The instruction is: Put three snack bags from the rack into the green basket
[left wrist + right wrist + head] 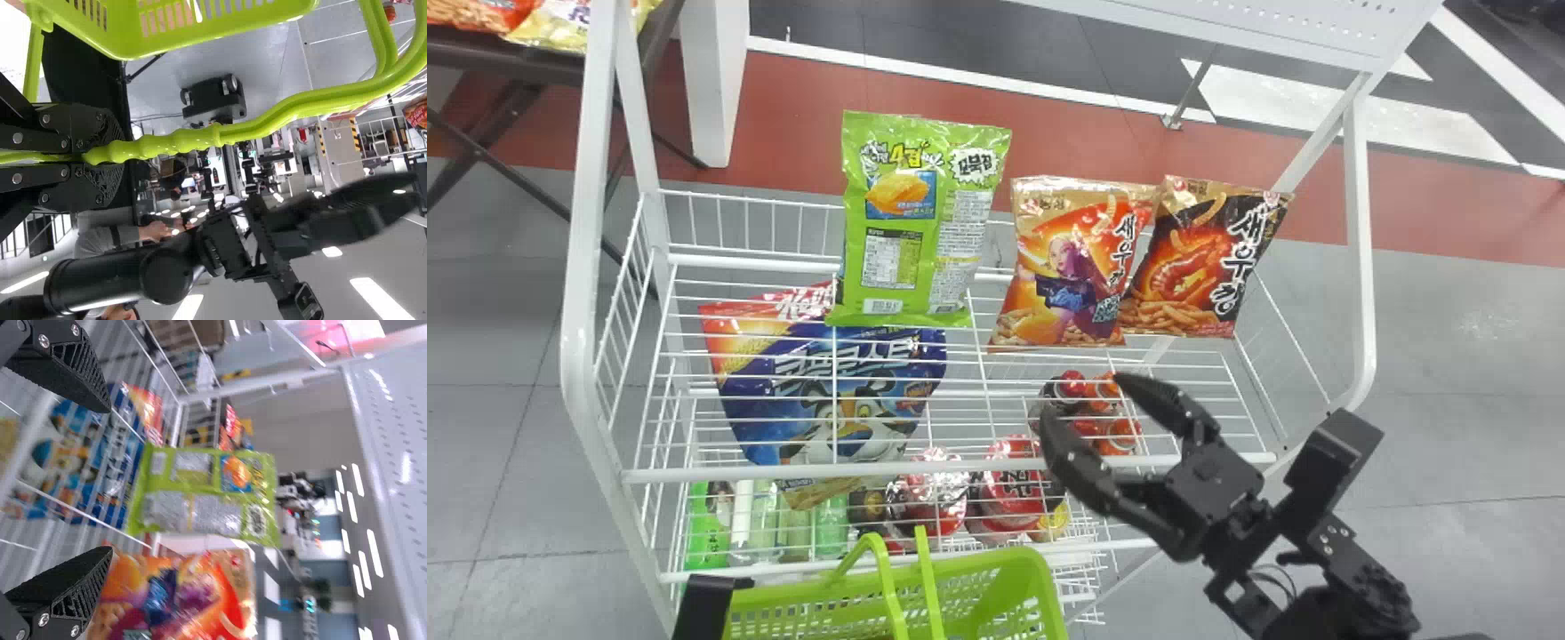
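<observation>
Snack bags stand on the white wire rack [585,267] in the head view, beyond the right gripper [1087,400]: a shiny green bag [898,231] ahead to its left, an orange foil bag [1063,276] and a black-and-orange bag [1200,267] beyond its tips. The left wrist view has the left gripper [107,155] clamped on the lime-green plastic basket's [227,28] handle [267,122]. In the right wrist view, the right fingers gape wide, empty, short of the orange bag; picking seems underway, and next calls for straddling one bag, then closing gently.
</observation>
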Available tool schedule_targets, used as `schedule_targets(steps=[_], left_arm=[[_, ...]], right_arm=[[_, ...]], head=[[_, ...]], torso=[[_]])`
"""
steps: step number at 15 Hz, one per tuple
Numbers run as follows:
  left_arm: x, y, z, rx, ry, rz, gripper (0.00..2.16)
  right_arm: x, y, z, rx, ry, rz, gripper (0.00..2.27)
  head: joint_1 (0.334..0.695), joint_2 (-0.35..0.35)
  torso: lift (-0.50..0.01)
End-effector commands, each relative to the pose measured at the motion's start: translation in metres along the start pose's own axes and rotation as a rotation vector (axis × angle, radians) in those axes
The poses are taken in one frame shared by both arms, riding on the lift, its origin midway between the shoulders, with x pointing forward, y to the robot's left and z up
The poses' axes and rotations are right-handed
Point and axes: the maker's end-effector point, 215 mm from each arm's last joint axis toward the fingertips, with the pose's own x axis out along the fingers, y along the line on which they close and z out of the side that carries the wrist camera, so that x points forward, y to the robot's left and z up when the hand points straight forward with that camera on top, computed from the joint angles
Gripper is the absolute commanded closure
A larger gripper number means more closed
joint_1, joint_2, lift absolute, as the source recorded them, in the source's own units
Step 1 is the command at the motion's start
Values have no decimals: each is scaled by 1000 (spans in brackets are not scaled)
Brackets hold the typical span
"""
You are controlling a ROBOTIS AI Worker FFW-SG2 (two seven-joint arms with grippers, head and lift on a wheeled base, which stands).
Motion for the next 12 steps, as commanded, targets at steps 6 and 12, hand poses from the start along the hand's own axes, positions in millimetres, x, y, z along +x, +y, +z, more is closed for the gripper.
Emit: schedule_targets(steps=[6,12], left_arm=[[3,0,-4,-7,14,7,1332],[8,-1,-8,-5,32,12,1332]], right_arm=[[92,-70,1,-35,-44,-187,43],[124,-105,-19,-58,12,-298,90]], head=[[695,-350],[695,-350]], torso=[[0],[0]])
